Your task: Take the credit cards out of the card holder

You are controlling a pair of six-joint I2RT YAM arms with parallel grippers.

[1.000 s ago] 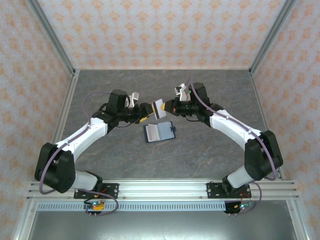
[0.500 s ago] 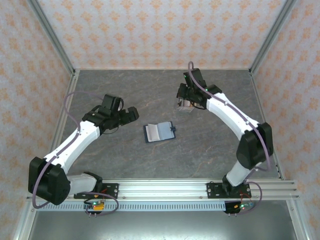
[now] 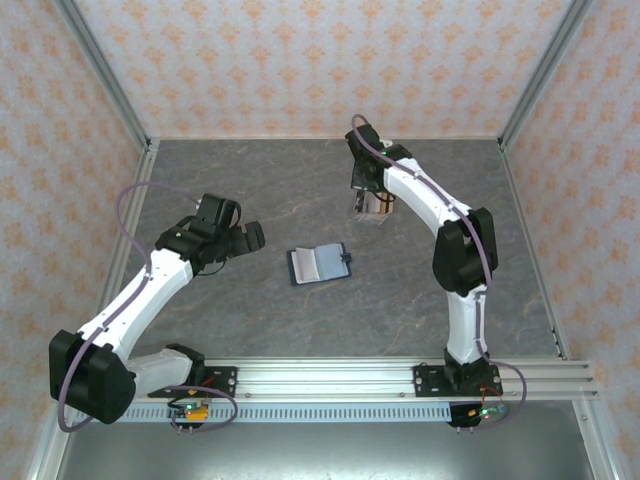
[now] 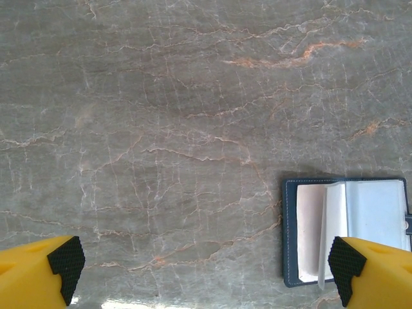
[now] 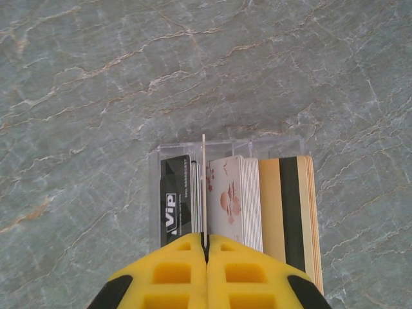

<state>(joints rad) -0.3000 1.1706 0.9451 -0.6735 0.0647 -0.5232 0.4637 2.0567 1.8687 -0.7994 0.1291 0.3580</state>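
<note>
on the grey desk (image 3: 250,330) the card holder (image 3: 320,263) lies open at the middle, pale inside up, a leaf lifted in the left wrist view, where the left jaws are spread wide. near the far edge a clear box (image 5: 154,193), a striped cluster from above, proves in the right wrist view to hold cards on edge: a black vip card (image 5: 172,212), a flowered stack (image 5: 225,199), a tan-and-black stack (image 5: 290,212). the right jaws are clenched on a thin card (image 5: 204,167) edge-on over it.

Card holder (image 3: 319,264) (open, flat)
</note>
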